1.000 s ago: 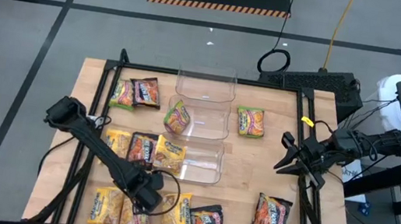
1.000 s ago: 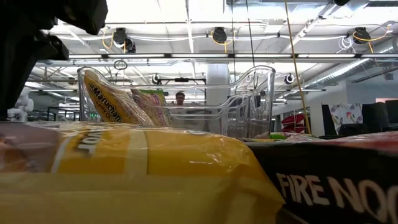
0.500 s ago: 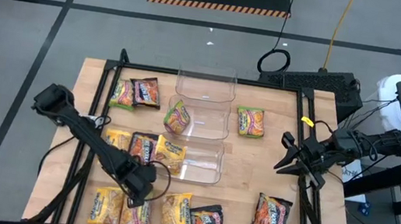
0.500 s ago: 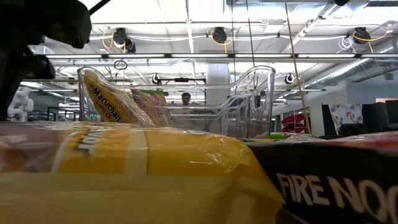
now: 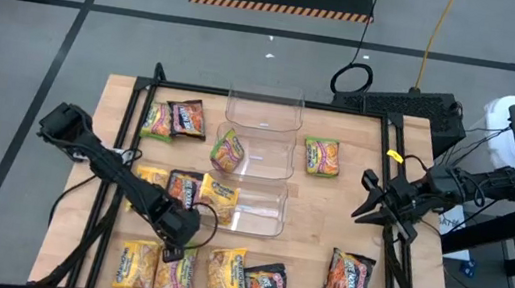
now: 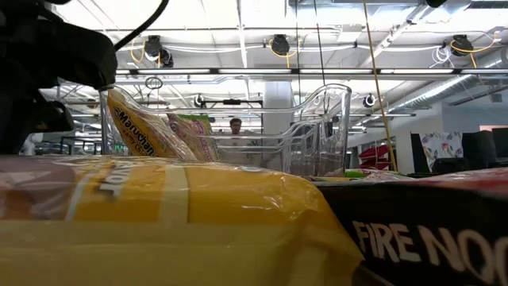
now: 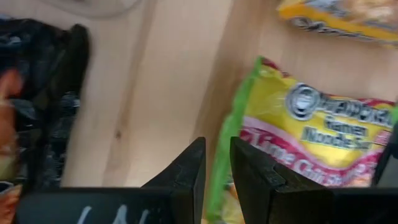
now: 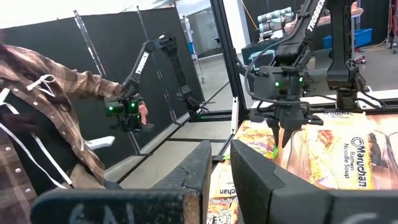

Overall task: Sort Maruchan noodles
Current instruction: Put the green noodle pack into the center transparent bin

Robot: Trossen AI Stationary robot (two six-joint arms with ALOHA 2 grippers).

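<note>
Presently the left gripper (image 7: 216, 149) hangs low over the wooden tabletop (image 7: 168, 93), released: its jaws stand a slim gap apart with nothing between them.

1. Nearest item: a green-and-yellow glossy rectangular noodle packet (image 7: 311, 137) lies flat just beside the gripper, its green edge running close past one fingertip. Risk: with so narrow a gap, a descent here would likely straddle only the crimped edge or miss it altogether. A thin pinch on slick film could slip, or drag the packet without lifting it.

2. On the gripper's other side lies a dark brown-black noodle packet (image 7: 37, 112), a little apart from it. A yellow-orange noodle packet (image 7: 342, 18) sits just beyond the green one. Risk: a sideways correction may shove either neighbour, and the closely spaced packets could be pushed to overlap, inviting a double pick of mixed kinds.

3. Farther ahead of the gripper stand the clear plastic bins (image 5: 280, 213); the middle one holds a packet propped against its wall. Risk: a weakly held packet may catch a rim, or land in the wrong bin.

4. Well apart, the right gripper (image 5: 367, 202) waits above the tabletop's far side; it is slightly open, with nothing held.
</note>
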